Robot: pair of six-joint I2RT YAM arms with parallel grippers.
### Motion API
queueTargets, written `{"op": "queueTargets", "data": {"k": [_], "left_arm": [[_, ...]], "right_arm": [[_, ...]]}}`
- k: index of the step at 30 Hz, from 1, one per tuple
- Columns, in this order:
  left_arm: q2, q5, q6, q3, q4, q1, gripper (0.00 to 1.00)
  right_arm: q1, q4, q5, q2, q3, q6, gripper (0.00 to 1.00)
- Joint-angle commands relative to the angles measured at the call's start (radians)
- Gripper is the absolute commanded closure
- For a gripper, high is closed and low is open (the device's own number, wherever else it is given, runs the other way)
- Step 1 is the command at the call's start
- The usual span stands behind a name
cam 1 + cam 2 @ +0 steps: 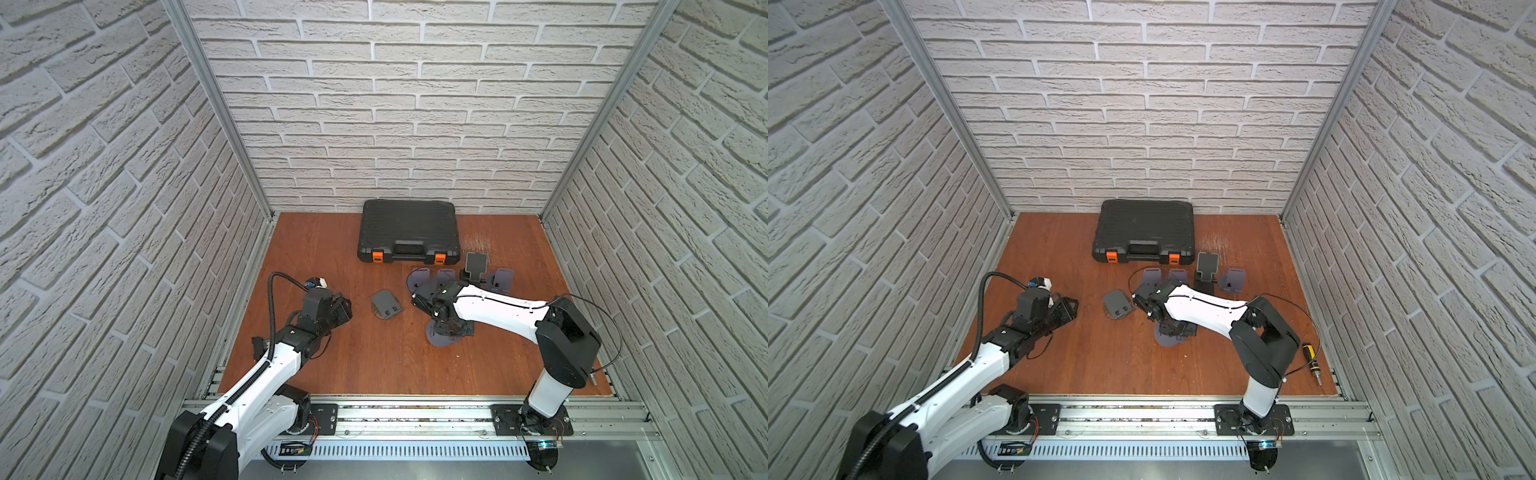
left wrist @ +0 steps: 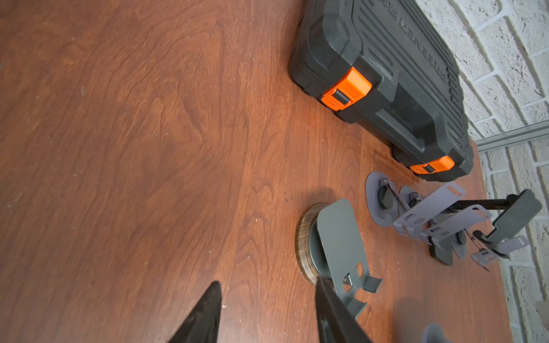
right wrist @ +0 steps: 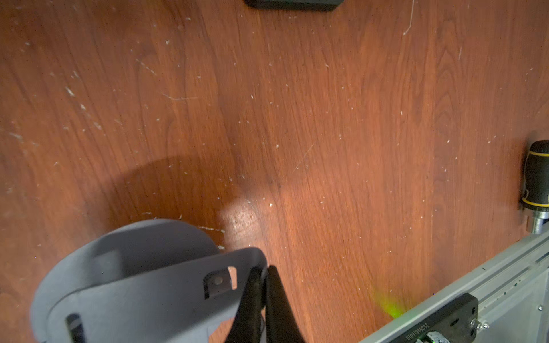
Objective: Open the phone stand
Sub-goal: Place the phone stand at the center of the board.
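- The right gripper [image 3: 263, 274] is clenched on a lavender-grey phone stand [image 3: 142, 285]; its fingers [image 3: 279, 300] pinch the edge of the back plate, which rises off the round base [image 3: 154, 237]
- Whether that base rests on the wooden table [image 3: 326, 118] beneath the jaws is unclear
- A black-and-yellow screwdriver [image 3: 536, 181] lies well off to one side of those jaws
- The left gripper [image 2: 267, 285] is half-spread, holding nothing, over bare wood
- Just ahead of one fingertip: a dark grey phone stand [image 2: 338, 240] on a wood-rimmed disc; beyond it, further stands [image 2: 430, 213] and a black tool case [image 2: 401, 74]
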Motion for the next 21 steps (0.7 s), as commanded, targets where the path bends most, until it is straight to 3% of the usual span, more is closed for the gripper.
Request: {"op": "queueTargets", "data": {"k": [1,13,18,21], "left_arm": [[0.0,-0.008,0.021,0.035,0.026,-0.005,0.48],[0.008,-0.014,0.015,0.031,0.027,-0.007,0.48],[0.02,-0.016,0.012,0.029,0.039,-0.008,0.48],[0.024,-0.019,0.011,0.027,0.049,-0.013,0.48]], "right_arm": [[-0.003,0.021,0.019,0.03,0.0,0.031,0.91],[-0.007,0.063,-0.016,0.036,-0.02,0.004,0.85],[0.003,0.058,-0.023,-0.021,-0.025,-0.055,0.72],[0.013,0.064,-0.053,-0.069,-0.011,-0.198,0.57]]}}
